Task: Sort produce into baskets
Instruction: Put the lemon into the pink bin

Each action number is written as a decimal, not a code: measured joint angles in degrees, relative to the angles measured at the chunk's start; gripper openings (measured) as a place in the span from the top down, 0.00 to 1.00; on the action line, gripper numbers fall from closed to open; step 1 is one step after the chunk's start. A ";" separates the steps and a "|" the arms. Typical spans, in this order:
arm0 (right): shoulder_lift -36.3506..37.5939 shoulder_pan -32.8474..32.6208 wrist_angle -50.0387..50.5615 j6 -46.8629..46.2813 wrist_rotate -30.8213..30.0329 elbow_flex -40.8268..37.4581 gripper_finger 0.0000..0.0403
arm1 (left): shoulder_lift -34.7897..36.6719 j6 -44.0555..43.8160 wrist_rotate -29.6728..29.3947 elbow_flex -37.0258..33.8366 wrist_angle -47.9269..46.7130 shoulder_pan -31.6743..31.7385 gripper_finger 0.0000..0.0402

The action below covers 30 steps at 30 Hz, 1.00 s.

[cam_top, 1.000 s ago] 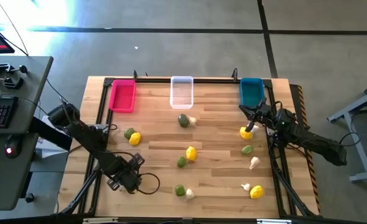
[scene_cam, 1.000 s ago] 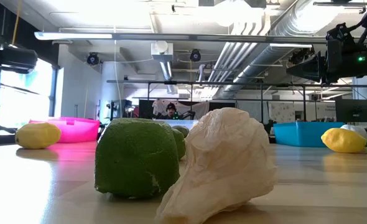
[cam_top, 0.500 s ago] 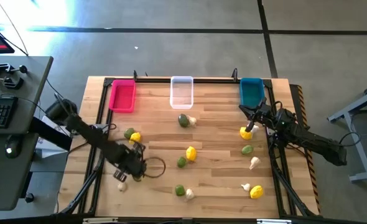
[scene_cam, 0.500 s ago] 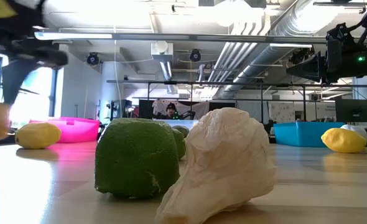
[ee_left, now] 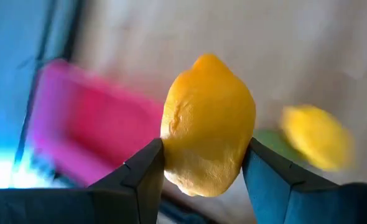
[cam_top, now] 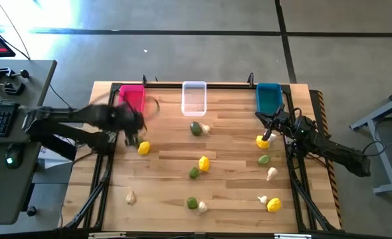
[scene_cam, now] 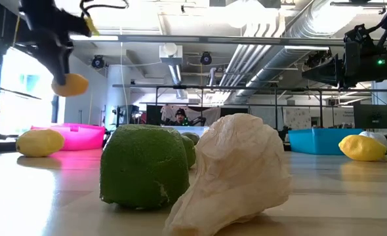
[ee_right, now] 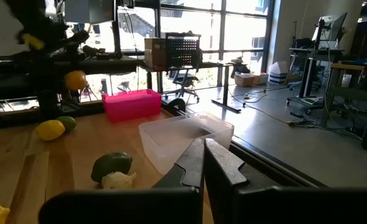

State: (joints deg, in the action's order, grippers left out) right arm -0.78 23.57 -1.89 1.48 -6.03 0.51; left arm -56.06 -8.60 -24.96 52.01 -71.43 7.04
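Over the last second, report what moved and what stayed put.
The left gripper, shut on an orange-yellow fruit, swung from the table's near left edge up toward the pink basket. A garlic bulb now shows where it was. The right gripper stays shut by the teal basket; other produce unmoved.

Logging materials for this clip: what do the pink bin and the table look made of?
Pink bin: seemingly plastic, smooth, uniformly coloured, slightly glossy, with thin moulded walls. Table: wood, pale planks with visible grain and seams, probably butcher-block style, matte.
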 joint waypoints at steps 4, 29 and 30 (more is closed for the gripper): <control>-0.01 0.02 0.00 0.00 -0.01 0.00 1.00 | 1.70 6.67 -1.13 0.00 4.09 15.11 0.58; -0.01 0.00 -0.02 -0.01 -0.01 -0.01 1.00 | -25.42 52.37 -0.73 0.09 26.22 47.49 0.58; -0.01 0.02 -0.02 0.00 -0.01 0.00 1.00 | -26.05 52.76 -0.04 0.09 26.91 47.98 0.58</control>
State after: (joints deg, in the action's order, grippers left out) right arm -0.80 23.59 -1.91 1.48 -6.04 0.51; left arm -82.11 44.16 -25.01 52.10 -44.53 55.02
